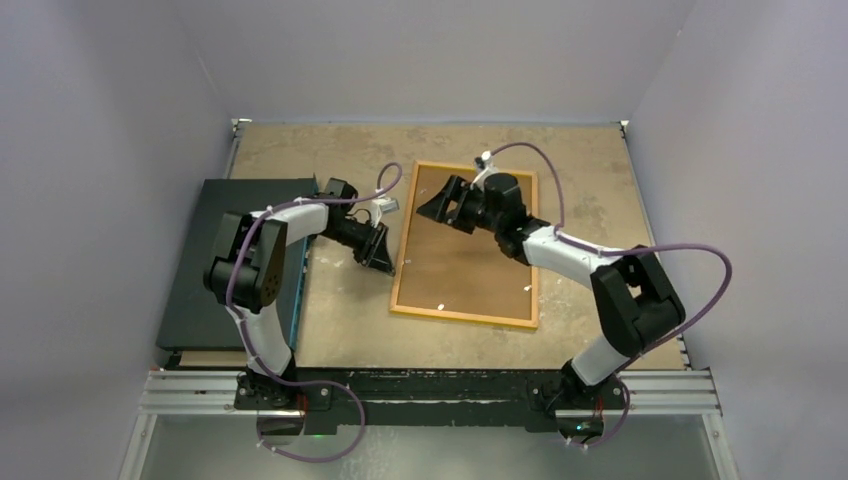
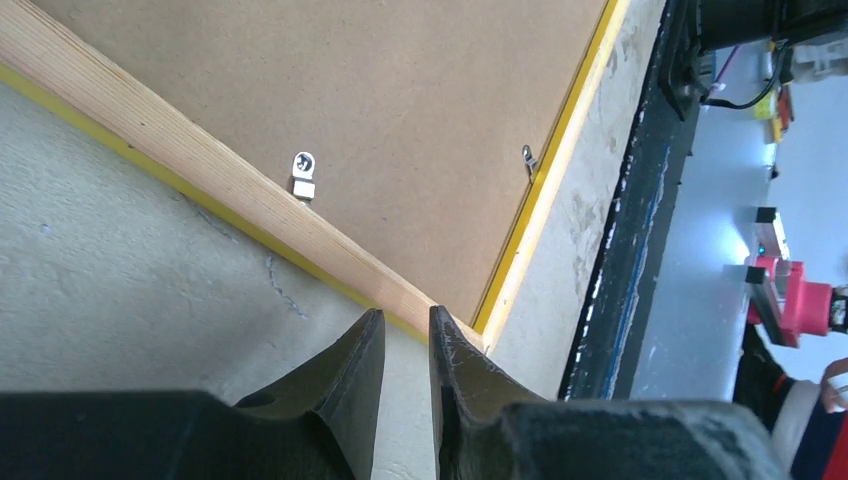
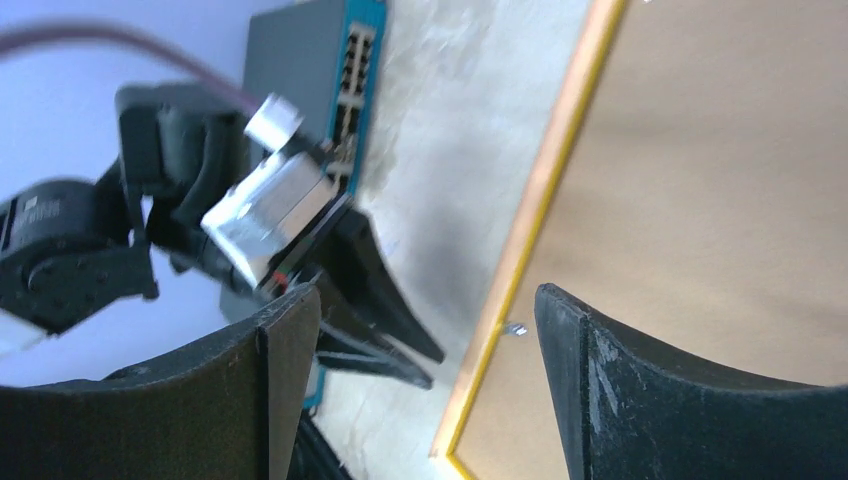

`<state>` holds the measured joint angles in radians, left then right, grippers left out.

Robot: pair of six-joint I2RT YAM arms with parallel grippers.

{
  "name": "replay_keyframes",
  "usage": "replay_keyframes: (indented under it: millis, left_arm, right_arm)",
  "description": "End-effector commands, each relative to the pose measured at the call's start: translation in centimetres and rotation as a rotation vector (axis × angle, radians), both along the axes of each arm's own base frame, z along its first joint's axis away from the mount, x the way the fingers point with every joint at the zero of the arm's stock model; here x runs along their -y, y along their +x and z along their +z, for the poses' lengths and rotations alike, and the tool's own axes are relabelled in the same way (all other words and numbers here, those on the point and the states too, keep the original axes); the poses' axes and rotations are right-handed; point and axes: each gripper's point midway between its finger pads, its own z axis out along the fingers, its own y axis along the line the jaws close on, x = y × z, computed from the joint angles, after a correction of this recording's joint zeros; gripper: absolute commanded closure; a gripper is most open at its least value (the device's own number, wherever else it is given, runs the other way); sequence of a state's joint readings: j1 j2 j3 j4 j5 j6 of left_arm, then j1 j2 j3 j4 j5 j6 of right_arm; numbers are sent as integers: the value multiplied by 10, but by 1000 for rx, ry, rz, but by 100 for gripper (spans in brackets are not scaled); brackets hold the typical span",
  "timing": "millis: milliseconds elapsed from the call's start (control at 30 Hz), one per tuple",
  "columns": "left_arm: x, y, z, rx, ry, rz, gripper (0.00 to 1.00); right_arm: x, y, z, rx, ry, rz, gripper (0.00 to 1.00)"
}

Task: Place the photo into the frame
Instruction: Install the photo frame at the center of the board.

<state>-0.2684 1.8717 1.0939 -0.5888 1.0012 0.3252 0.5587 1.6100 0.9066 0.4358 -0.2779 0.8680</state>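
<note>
The left gripper (image 2: 405,322) sat barely parted, empty, beside the frame (image 1: 462,318). The right gripper (image 3: 425,300) (above the backing board (image 1: 470,265)) gaped, holding nothing.

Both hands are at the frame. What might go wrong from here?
The left hand sits at the frame's corner; a nudge may slide the frame rather than grip it. The backing board covers the frame, so a crooked or missing photo would go unnoticed.

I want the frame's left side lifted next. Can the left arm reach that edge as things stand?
Probably yes: the left gripper is right beside the frame's left edge, nothing between them.
</note>
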Motion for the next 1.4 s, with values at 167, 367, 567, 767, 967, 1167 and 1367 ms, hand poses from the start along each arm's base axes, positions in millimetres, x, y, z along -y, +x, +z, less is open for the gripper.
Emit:
replay_keyframes:
  millis: [167,367,567,767,967,1167,1367]
  left_arm:
    - [2,10,-7,176,25,-47,81]
    - [23,-16,-18,154,20,-116,85]
    - [47,-48,-8,137,-33,-209,85]
    - [41,-29,35,131,-113,-148,80]
    - [23,60,66,198,-135,122,70]
    - [41,128,62,157,-172,308,69]
    - [42,157,27,109,-113,395,73]
  right_arm:
    - [31,49,-44,-38,-226,-25,19]
    - [15,73,-62,-55,-248,4,22]
    - [-2,87,-57,-39,-232,33,22]
    - [-13,98,-55,-22,-228,47,26]
    - [-18,112,-52,-6,-239,43,29]
    - [-17,110,-52,-47,-227,28,29]
    - [-16,110,-58,-69,-212,21,31]
